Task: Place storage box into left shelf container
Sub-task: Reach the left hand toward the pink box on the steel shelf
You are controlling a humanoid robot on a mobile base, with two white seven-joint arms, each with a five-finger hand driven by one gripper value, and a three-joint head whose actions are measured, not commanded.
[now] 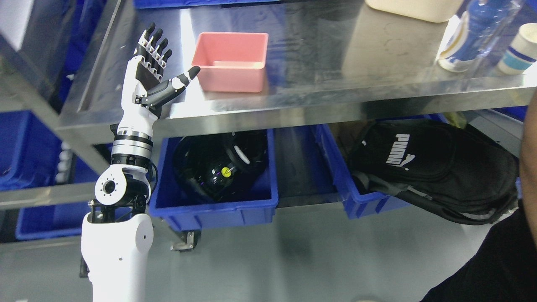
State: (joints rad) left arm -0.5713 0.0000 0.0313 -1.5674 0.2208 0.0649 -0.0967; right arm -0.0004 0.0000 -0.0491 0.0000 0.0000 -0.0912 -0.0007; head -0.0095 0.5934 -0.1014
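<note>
Item: my left hand, raised over the steel shelf, fingers straight and close together, thumb pointing right, holding nothing.

Item: pink storage box, open-topped, standing on the shelf just right of my thumb tip; touching or barely apart, I cannot tell.

Item: blue container on the level below, left of two; holds a dark object with a yellow dot, hard to identify.

Item: second blue container, right; holds a black bag printed "PUMA" in white, draping over the rim.

Item: far right on the shelf, a blue bottle and a paper cup, labels unreadable; a cream box, cut off at top.

Item: a dark-clad person, lower right corner, mostly out of frame.
</note>
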